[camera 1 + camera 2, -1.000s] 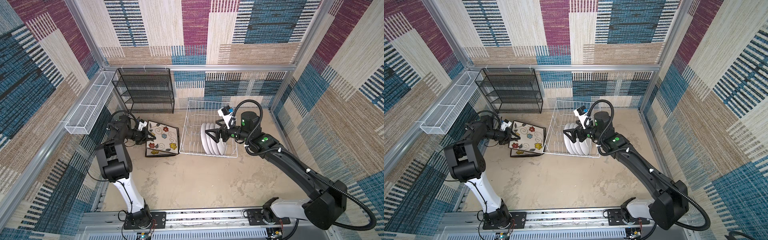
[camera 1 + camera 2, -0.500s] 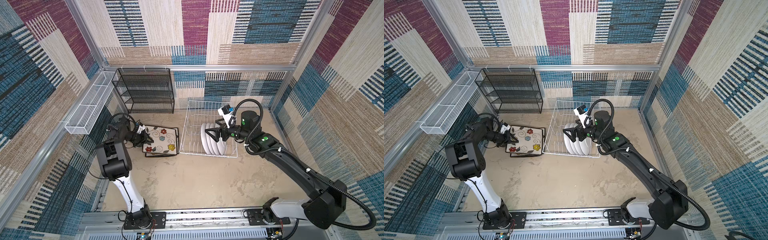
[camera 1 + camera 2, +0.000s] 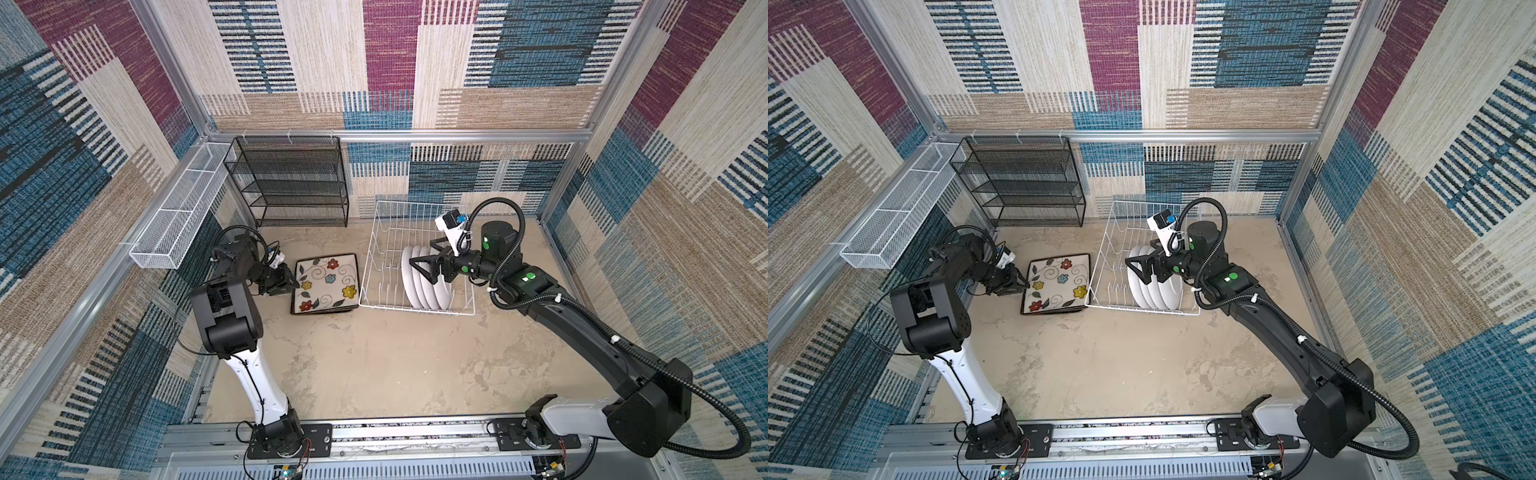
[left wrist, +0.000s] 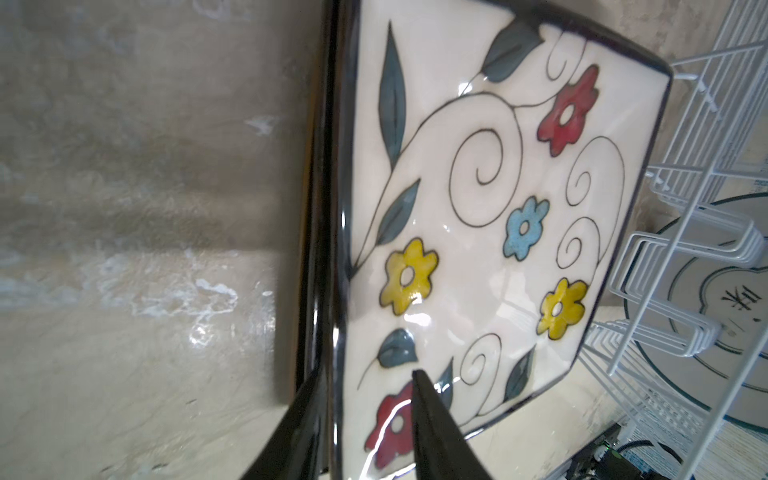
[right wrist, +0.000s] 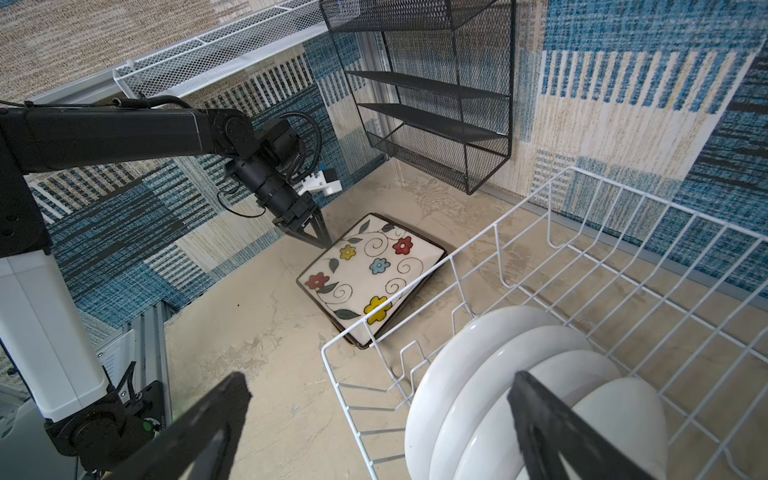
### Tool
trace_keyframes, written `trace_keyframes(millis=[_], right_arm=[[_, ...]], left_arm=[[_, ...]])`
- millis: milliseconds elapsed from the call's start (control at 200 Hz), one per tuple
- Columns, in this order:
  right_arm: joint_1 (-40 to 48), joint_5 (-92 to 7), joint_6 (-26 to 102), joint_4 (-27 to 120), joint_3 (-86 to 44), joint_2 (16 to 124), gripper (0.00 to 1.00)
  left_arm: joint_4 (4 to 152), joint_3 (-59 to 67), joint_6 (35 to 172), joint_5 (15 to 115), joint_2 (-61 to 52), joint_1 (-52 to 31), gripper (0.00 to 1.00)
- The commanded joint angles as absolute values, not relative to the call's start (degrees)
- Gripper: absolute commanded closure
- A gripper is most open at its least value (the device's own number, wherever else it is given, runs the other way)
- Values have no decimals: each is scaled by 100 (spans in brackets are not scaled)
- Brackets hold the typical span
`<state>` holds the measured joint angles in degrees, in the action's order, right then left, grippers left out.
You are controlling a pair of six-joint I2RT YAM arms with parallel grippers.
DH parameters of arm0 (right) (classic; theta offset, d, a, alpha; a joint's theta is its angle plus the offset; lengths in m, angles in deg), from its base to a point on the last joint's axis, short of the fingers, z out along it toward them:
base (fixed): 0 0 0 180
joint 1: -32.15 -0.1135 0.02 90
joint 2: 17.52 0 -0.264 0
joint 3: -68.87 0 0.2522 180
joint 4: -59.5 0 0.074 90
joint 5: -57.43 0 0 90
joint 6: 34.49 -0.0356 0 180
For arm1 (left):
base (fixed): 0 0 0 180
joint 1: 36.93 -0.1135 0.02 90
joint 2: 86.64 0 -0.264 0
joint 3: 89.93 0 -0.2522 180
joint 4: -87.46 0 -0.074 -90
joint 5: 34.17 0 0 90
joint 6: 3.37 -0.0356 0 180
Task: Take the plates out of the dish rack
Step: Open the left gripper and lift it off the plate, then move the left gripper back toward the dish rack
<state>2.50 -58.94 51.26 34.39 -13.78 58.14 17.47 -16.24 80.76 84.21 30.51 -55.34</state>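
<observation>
Release step, seemingly: left pincer [image 4: 368, 374], narrowly parted, straddles the square plate [image 3: 325, 284] (nine o'clock of dish rack [image 3: 415, 204]); right pincer [image 5: 378, 376], wide, should next clamp a round plate [image 3: 424, 282].

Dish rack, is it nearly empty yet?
Partly. Done: the square flowered plates lie stacked beside the dish rack. In hand: the left gripper straddles the stack's edge, jaws parted; the right gripper hangs open over the round white plates. Left: those round plates, upright in the rack.
</observation>
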Motion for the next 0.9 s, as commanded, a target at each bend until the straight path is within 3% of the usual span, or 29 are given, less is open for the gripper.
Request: trace_keyframes(millis=[0, 245, 596, 891], right_arm=[[238, -5902, 5085, 3594, -1409, 5820, 0], [241, -5691, 5094, 3568, -1418, 5846, 0], [244, -5160, 5522, 3430, -1174, 5489, 0], [240, -4553, 5919, 3387, -571, 4778, 0]], left_arm=[[1719, -1659, 8174, 8224, 3034, -5550, 60], [1728, -1615, 8300, 8069, 2627, -5548, 46], [1738, -1659, 8458, 8667, 1472, -5377, 37], [2103, -1493, 8984, 9324, 298, -4737, 31]])
